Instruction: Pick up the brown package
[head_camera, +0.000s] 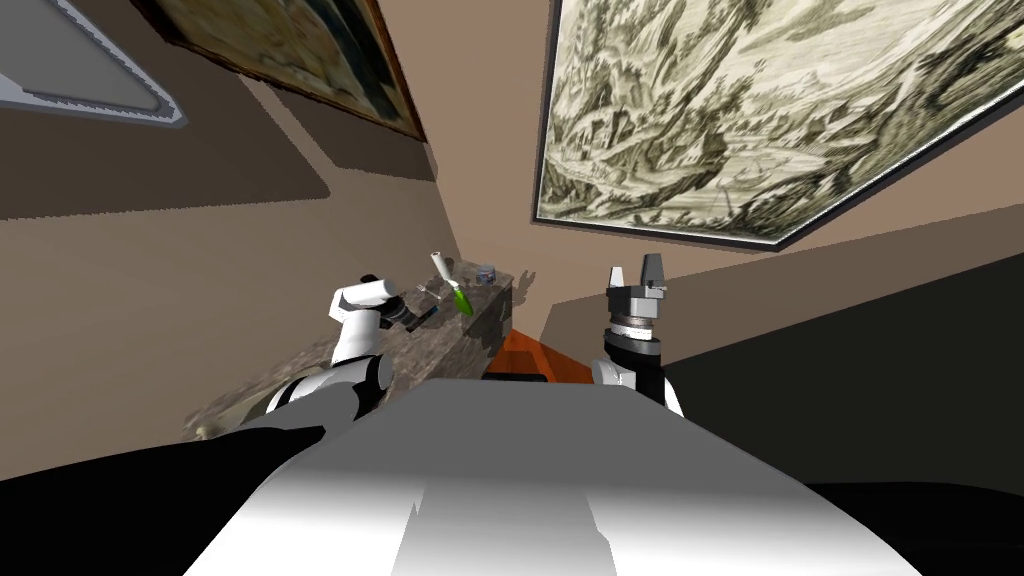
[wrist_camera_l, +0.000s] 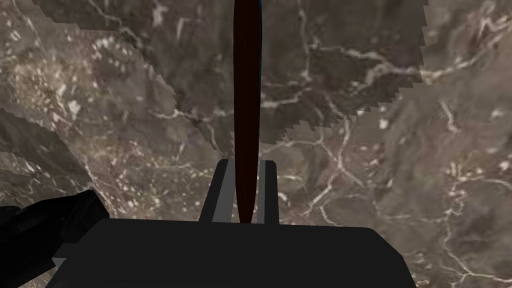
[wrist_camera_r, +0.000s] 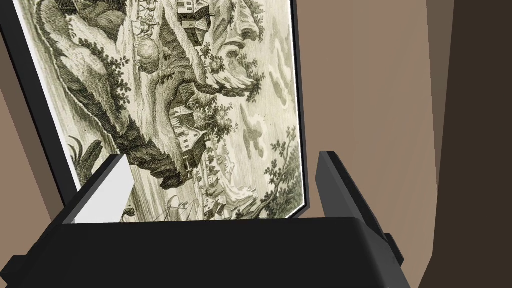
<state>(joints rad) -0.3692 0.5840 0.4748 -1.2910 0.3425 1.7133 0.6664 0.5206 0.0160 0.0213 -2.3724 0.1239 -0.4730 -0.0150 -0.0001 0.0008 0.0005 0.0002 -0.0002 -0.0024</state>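
A thin, dark brown package (wrist_camera_l: 247, 90) shows edge-on in the left wrist view, running straight out from between my fingers. My left gripper (wrist_camera_l: 246, 161) is shut on it, one blade pressed to each flat side. Veined brown marble lies behind it. From the head view, my left gripper (head_camera: 424, 318) reaches over the marble countertop (head_camera: 455, 345), close to the wall on my left. My right gripper (head_camera: 633, 272) is raised apart from the counter, open with nothing between its fingers (wrist_camera_r: 107, 192).
Farther along the counter lie a green object (head_camera: 461, 298), a white roll-like object (head_camera: 441, 265) and a small jar (head_camera: 487, 272). The counter runs into a corner of tan walls. An orange-brown floor strip (head_camera: 525, 355) shows beside the counter's end.
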